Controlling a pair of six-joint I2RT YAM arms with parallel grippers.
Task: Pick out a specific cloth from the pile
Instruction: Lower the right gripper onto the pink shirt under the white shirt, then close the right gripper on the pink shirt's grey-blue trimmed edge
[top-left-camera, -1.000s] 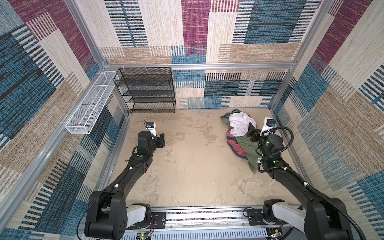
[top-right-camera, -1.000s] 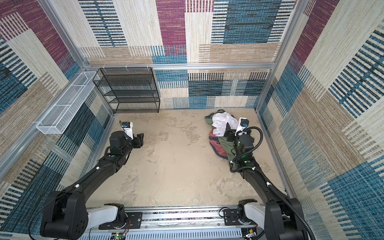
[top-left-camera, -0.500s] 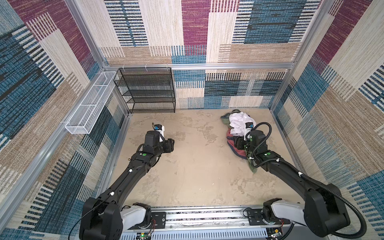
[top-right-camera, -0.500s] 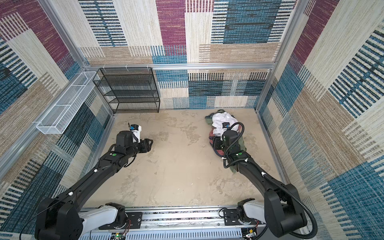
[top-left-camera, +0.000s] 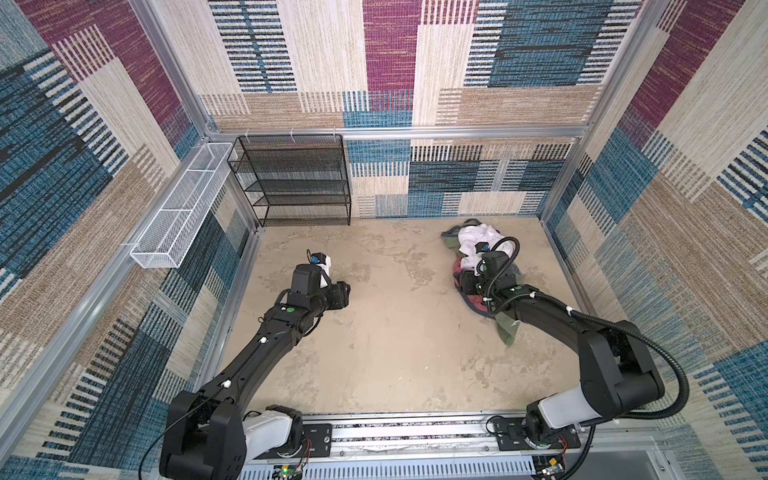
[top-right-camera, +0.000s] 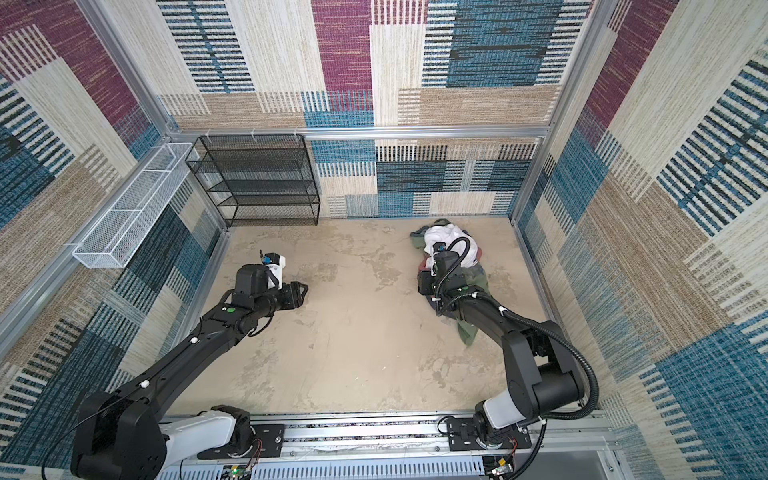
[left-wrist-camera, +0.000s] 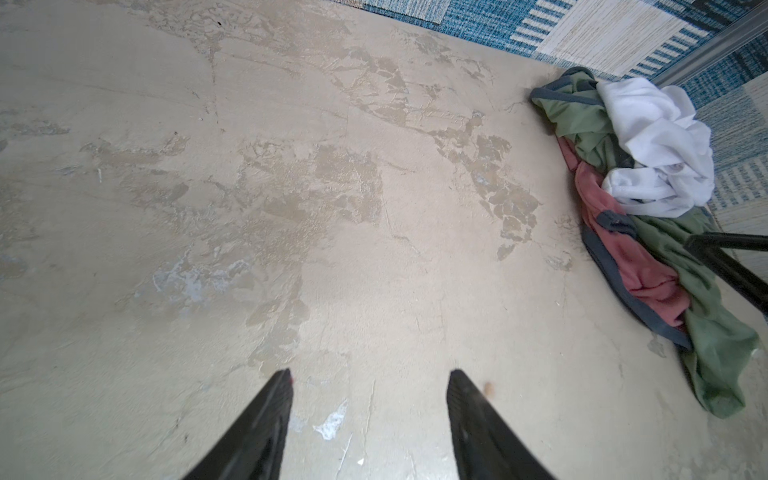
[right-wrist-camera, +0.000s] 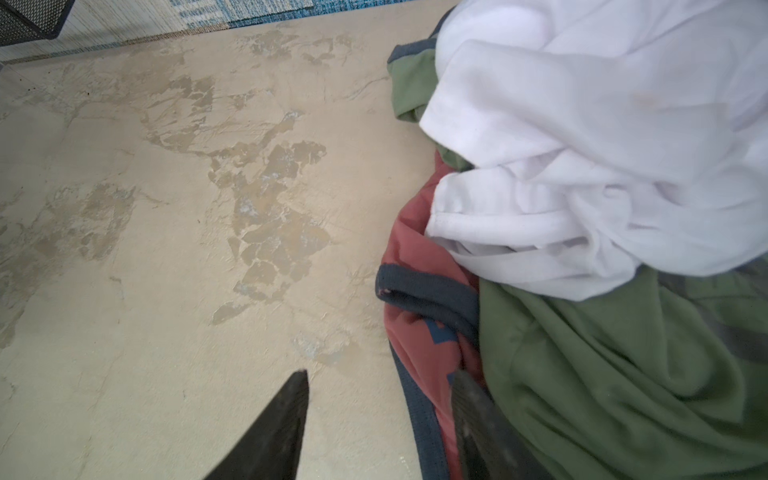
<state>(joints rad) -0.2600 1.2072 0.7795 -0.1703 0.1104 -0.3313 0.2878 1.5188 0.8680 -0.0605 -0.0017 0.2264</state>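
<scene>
The pile (top-left-camera: 484, 266) lies at the back right of the table, by the wall. The cloth (right-wrist-camera: 419, 345), faded red with dark blue-grey trim, sticks out along the pile's left edge under a white cloth (right-wrist-camera: 582, 145) and an olive green garment (right-wrist-camera: 623, 374); it also shows in the left wrist view (left-wrist-camera: 636, 266). My right gripper (right-wrist-camera: 380, 374) is open and low at that edge, one finger over bare table, the other at the seam between red and green, with the trim between them. My left gripper (left-wrist-camera: 370, 374) is open over bare table, well left of the pile.
A black mesh shelf (top-left-camera: 297, 178) stands against the back wall at the left. A white wire basket (top-left-camera: 178, 212) hangs on the left wall. Patterned walls close in three sides. The green garment's tail (top-left-camera: 509, 330) trails towards the front under the right arm.
The right gripper has swung from the pile's right side to its left edge, down by the red cloth, and its jaws have narrowed. The left gripper has moved right, towards the table's middle.
</scene>
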